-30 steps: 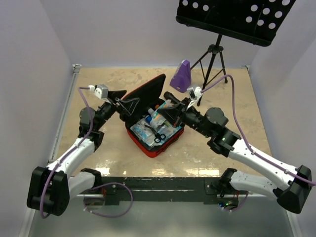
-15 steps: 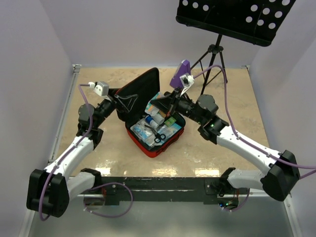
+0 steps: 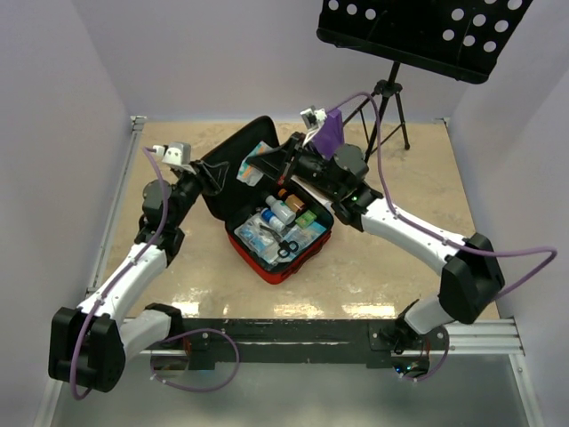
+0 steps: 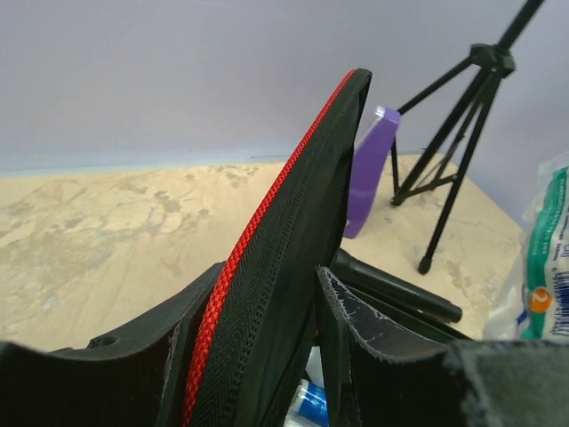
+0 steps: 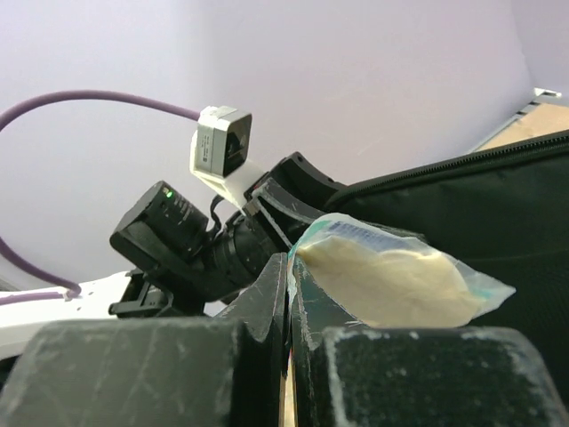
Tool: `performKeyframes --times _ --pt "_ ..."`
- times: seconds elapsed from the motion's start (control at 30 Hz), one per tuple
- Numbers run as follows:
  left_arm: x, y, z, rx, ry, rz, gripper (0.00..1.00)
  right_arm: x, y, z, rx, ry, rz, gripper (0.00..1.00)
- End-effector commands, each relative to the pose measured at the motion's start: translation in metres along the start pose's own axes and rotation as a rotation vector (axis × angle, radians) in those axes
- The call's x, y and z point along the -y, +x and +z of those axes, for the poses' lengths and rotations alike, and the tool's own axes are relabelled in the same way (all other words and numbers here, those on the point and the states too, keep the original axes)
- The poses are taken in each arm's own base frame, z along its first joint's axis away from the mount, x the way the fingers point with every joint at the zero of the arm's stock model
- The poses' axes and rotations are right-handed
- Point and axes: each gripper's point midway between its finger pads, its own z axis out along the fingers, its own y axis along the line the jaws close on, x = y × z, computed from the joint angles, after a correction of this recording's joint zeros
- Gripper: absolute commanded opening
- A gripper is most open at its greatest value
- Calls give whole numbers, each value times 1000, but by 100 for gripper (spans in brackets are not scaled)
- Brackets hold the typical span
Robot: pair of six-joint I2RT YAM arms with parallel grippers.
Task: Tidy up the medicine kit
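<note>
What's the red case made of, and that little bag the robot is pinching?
The medicine kit looks like matte woven fabric: its edge shows ribbed black cloth and red zip tape. The packet in the right gripper looks like thin clear plastic film, slightly shiny and crinkled, with something pale and soft inside. I cannot tell what that filling is.

Overhead facing down, wrist views near medicine kit (image 3: 265,264)
</note>
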Motion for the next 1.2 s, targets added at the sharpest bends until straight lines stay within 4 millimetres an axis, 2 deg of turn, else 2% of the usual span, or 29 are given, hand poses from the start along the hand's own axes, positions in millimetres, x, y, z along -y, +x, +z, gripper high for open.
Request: performKeyframes --times 0.0,0.27,0.47,0.73,0.87,1.17 --pt "-17 -17 1 32 -85 29 32 -23 -26 18 57 -125 -18 0" --pt "-14 -12 1 15 -69 10 32 -5 -24 50 73 -191 39 0" --pt "-23 -10 -7 6 -124 26 31 11 -22 65 78 -212 63 0" --pt "-34 -9 -16 1 -186 46 31 36 -29 72 104 -209 89 0" --pt "-33 -7 -17 0 -182 46 31 40 -32 74 111 -219 87 0" --pt "-32 -6 -16 -1 -172 46 31 61 -13 80 77 -196 115 0"
